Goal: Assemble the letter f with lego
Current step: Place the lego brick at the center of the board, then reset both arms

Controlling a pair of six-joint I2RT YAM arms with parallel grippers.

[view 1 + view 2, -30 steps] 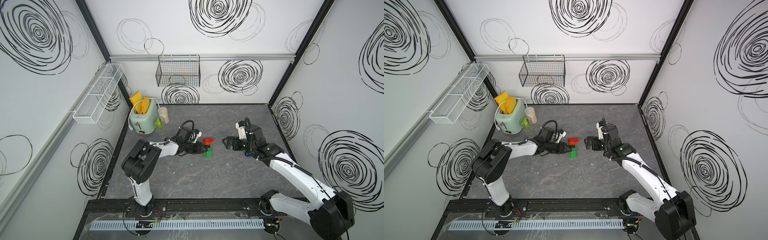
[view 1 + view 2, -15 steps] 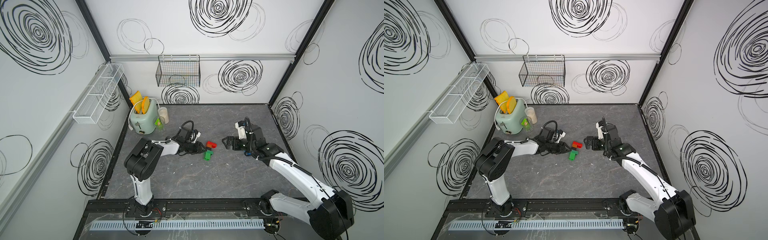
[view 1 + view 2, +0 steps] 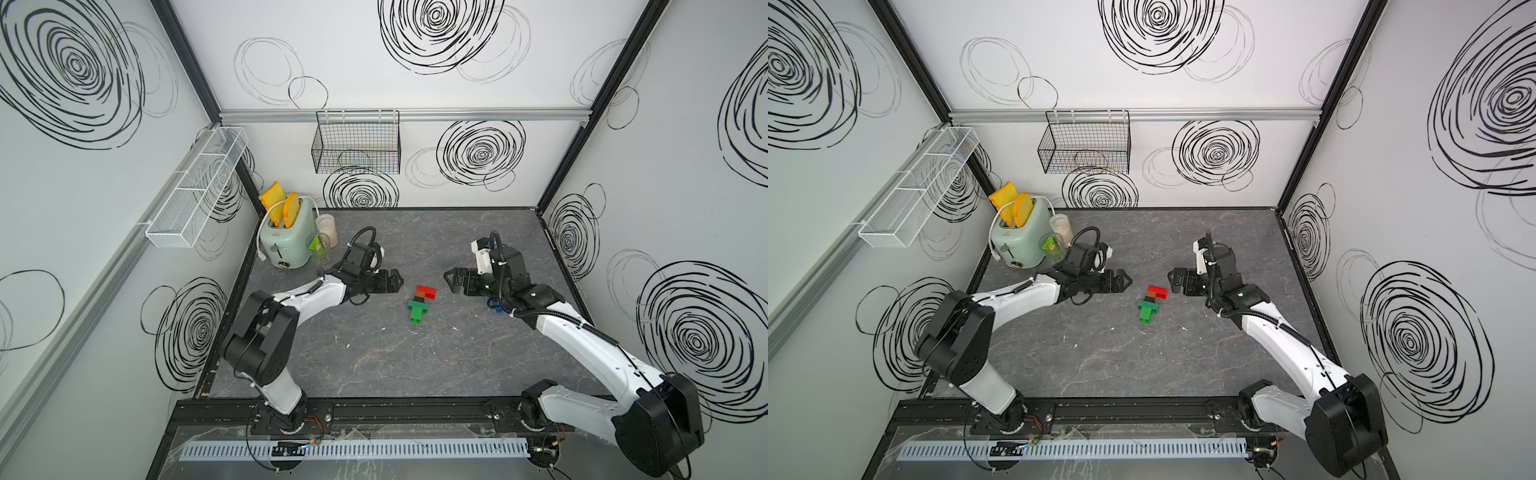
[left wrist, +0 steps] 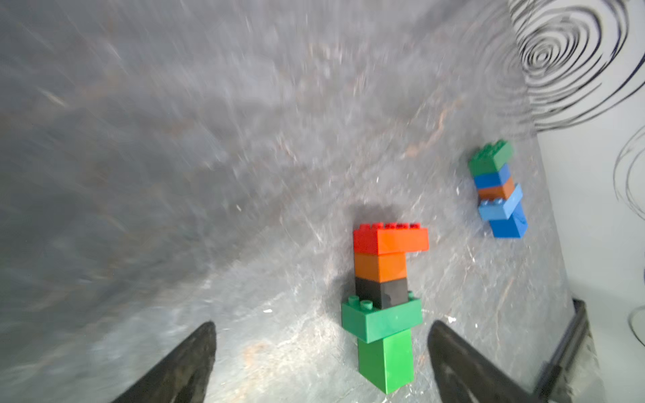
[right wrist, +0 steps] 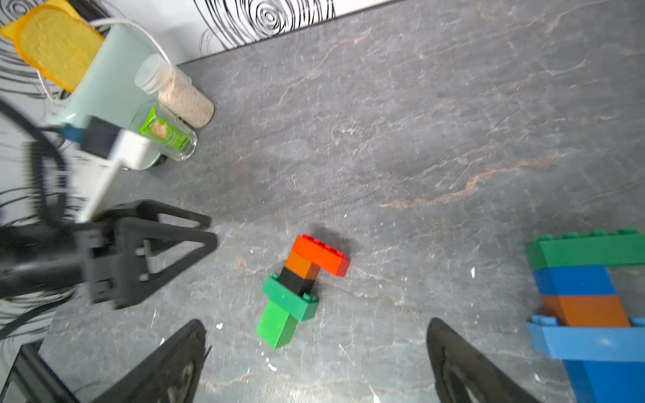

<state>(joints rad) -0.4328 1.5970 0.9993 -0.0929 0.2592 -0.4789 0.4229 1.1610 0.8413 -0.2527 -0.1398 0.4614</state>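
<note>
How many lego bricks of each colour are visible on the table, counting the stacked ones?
red brick: 1
orange bricks: 2
black brick: 1
green bricks: 3
blue bricks: 2
light blue brick: 1
Total: 10

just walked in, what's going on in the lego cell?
Two arms are working on a lego F. A joined stack, red at one end, then orange, black and two green bricks, lies flat on the table between them. The left claw and the right claw stand open on either side of it, holding nothing. A second stack of green, blue and orange bricks lies apart, near the right arm.
</note>
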